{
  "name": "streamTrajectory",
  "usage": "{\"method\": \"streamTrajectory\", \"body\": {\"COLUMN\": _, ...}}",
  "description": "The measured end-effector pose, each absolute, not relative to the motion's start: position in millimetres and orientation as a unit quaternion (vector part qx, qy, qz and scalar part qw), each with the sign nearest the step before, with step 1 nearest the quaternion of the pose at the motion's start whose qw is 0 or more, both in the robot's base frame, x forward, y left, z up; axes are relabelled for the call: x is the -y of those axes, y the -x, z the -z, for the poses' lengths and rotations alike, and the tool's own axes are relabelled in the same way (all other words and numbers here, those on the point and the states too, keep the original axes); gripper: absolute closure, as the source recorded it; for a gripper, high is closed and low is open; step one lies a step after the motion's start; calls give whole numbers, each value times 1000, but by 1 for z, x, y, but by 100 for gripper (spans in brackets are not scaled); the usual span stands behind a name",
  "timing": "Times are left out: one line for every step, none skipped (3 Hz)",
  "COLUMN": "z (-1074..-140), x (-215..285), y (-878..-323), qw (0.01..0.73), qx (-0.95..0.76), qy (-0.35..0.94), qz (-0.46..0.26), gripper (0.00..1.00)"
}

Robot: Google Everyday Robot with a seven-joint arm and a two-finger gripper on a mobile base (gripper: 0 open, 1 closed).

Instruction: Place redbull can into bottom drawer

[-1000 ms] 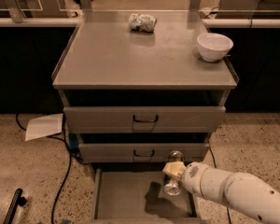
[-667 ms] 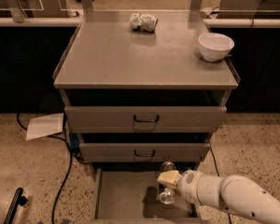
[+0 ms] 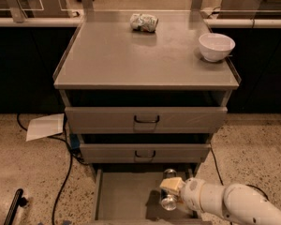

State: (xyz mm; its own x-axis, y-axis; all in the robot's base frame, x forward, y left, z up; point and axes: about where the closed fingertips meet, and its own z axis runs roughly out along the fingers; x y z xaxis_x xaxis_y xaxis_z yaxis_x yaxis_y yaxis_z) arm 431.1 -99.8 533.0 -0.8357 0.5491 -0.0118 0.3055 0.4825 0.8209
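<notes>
The redbull can (image 3: 168, 197) is a slim silver cylinder with its shiny round end facing me. It is held tilted just above the floor of the bottom drawer (image 3: 124, 196), which is pulled open below the cabinet. My gripper (image 3: 171, 185) reaches in from the lower right on a white arm (image 3: 229, 203) and is shut on the can over the drawer's right half. Whether the can touches the drawer floor cannot be told.
Two upper drawers with black handles (image 3: 146, 120) sit above, slightly open. On the cabinet top stand a white bowl (image 3: 216, 46) and a crumpled foil packet (image 3: 144, 22). A sheet of paper (image 3: 45, 125) and a cable (image 3: 64, 172) lie on the floor at left.
My gripper has moved down with the can, deeper into the open bottom drawer. The can is lower and nearer the drawer floor than before.
</notes>
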Motion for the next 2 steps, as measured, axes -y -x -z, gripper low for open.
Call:
{"method": "streamTrajectory", "body": {"z": -469, "x": 129, "y": -429, "qw": 132, "qx": -812, "qy": -322, "qz": -468, "gripper": 100}}
{"method": "streamTrajectory", "body": {"z": -395, "x": 151, "y": -438, "qw": 109, "qx": -773, "qy": -400, "qz": -480, "gripper": 100}}
